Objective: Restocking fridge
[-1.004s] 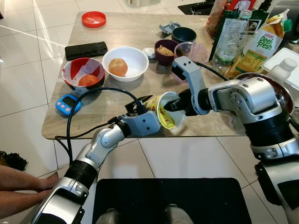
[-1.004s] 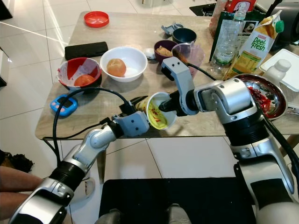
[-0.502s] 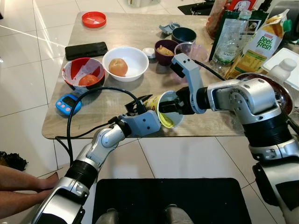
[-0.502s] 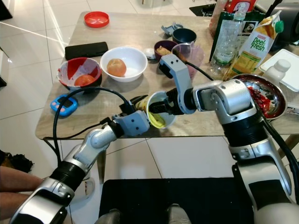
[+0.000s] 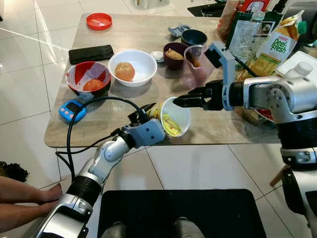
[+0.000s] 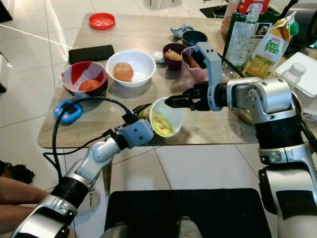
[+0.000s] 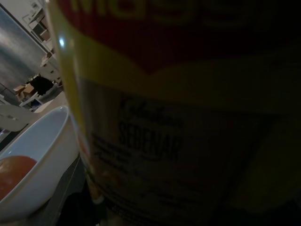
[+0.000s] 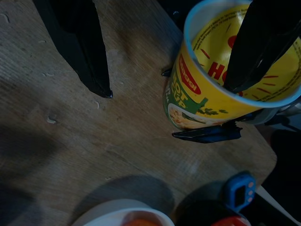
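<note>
Where you look first: left gripper (image 5: 151, 113) fingers pinching yellow noodle cup (image 5: 173, 118), cup tilted, open mouth toward you, at near edge of wooden table (image 5: 143, 39). Right gripper (image 5: 182, 100) fingers spread, tips just above cup rim; whether touching, cannot tell. Beyond: white bowl (image 5: 132, 67) holding round fruit, juice carton (image 5: 278, 47).
</note>
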Available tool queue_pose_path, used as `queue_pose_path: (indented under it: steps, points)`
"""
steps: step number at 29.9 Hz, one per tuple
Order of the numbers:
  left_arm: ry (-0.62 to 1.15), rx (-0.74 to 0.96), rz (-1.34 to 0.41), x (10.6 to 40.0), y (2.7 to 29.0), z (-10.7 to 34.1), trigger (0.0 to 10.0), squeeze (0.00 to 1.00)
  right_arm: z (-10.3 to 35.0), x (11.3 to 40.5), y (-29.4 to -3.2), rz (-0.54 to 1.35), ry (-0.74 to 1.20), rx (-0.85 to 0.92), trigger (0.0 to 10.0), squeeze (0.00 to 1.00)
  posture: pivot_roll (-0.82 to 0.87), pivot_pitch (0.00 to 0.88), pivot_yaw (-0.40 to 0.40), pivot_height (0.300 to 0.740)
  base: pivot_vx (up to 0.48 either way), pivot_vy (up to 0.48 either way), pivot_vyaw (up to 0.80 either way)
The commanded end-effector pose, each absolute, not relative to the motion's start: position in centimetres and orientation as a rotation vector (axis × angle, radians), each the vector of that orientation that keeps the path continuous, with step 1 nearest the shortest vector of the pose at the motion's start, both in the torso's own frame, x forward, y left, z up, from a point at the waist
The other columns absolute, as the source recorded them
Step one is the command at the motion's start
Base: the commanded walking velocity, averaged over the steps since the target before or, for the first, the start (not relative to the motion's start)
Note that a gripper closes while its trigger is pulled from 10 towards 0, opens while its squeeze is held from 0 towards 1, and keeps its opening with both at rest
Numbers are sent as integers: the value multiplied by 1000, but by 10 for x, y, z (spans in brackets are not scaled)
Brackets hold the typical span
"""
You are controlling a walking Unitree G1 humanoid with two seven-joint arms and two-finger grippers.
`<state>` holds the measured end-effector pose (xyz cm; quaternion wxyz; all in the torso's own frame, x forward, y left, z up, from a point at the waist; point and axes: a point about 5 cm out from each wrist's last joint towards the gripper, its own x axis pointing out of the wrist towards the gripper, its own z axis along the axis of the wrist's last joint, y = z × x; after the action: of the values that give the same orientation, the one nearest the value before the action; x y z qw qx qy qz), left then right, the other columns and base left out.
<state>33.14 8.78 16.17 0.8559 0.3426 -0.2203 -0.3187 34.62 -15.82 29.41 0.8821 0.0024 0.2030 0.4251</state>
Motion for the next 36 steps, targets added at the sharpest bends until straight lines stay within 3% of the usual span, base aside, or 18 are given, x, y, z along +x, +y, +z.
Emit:
queue_pose_path:
  steps: [1,13,19,24,31,36]
  points:
    - [-459,735,-686,326,91,156,10000,0,295,346,-168,868,399,31,10000,0,-107,180,-42,740,0,0,0]
    - [-447,671,-628,323,103,154,10000,0,294,335,-183,1033,199,114,10000,0,-93,165,-39,740,0,0,0]
    - [-445,606,-576,324,110,157,10000,0,293,343,-201,949,90,236,10000,0,-87,156,-39,740,0,0,0]
    - [-440,467,-520,321,119,157,10000,0,285,334,-215,948,-50,332,10000,0,-82,142,-35,740,0,0,0]
    - [-428,331,-509,316,120,155,10000,0,265,317,-216,996,-177,332,10000,0,-78,136,-28,740,0,0,0]
    - [-422,279,-534,313,120,154,10000,0,244,308,-223,1039,-179,420,10000,0,-71,130,-26,740,0,0,0]
